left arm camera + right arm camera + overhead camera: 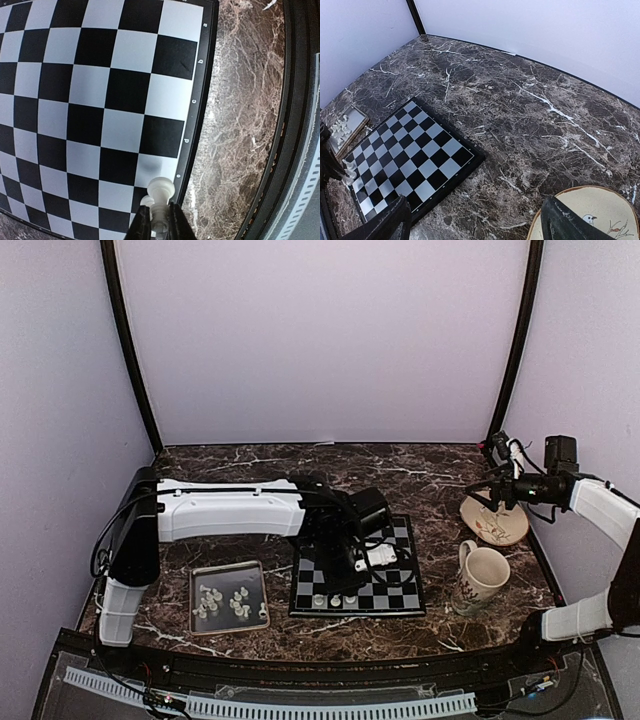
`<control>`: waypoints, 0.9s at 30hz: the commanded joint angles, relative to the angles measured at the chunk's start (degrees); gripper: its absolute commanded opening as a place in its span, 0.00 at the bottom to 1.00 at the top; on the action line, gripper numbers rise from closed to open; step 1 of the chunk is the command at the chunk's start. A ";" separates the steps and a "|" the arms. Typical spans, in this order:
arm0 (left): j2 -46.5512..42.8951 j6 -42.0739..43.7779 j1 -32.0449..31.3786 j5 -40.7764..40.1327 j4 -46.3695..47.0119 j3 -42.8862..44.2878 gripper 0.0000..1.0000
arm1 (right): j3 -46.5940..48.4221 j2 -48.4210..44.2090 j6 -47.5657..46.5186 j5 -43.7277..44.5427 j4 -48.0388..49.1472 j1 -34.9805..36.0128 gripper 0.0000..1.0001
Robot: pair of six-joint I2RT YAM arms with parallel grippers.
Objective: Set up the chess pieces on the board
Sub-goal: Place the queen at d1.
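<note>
We log one chess piece (pixel 161 189) pinched by left tool (pixel 159 220), long axis along it, head toward six o'clock, wrist view; right tool (pixel 476 207) spread.

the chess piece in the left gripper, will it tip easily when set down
Probably tippy: the chess piece looks slim with a rounded head. Likely very light, narrower than one square of the board. Its smooth whitish surface might slip in the left gripper.
</note>
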 commanded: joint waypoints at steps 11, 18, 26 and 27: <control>2.86 0.01 -0.28 0.12 -1.14 1.54 0.02 | 1.06 0.33 -1.38 0.28 -0.56 0.07 0.89; 3.68 -0.11 -0.28 -0.02 -0.60 2.11 0.04 | 1.25 0.80 -1.83 0.07 -1.02 0.08 0.89; 4.18 -0.62 -0.22 -0.04 -0.01 2.20 0.07 | 1.40 1.20 -2.11 0.03 -1.36 0.14 0.89; 4.21 -0.73 -0.27 -0.02 -0.07 2.20 0.08 | 1.47 1.18 -2.19 0.05 -1.39 0.17 0.89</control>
